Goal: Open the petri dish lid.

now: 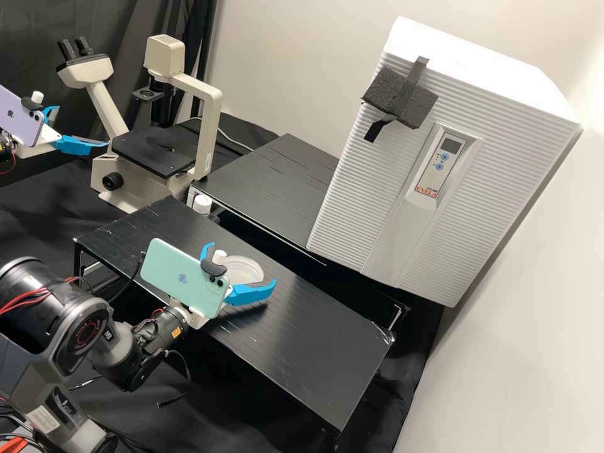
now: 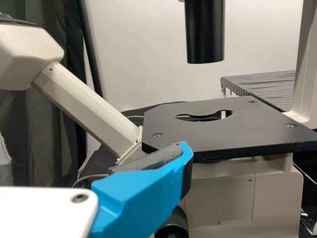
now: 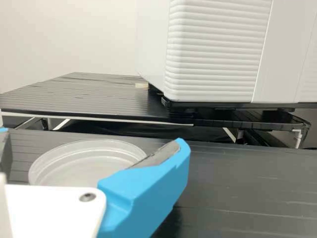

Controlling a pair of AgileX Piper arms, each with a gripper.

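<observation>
A clear round petri dish [image 1: 246,269] lies flat on the black front table, and its pale rim and shallow inside show as the dish [image 3: 89,161] in the right wrist view. Whether its lid is on, I cannot tell. My right gripper [image 1: 244,264] stands open at the dish, one finger on either side; from its wrist, the right gripper [image 3: 94,141] has the dish between and beyond its spread fingers, contact unclear. Far to the left, my left gripper [image 1: 82,127] is open and holds nothing; in the left wrist view the left gripper [image 2: 91,148] faces the microscope.
A microscope [image 1: 167,151] stands at the back left. Behind the front table [image 1: 314,352] are a second black table [image 1: 270,182] and a large white ribbed cabinet [image 1: 402,201]. A white-capped bottle [image 1: 202,204] stands by the front table's back edge.
</observation>
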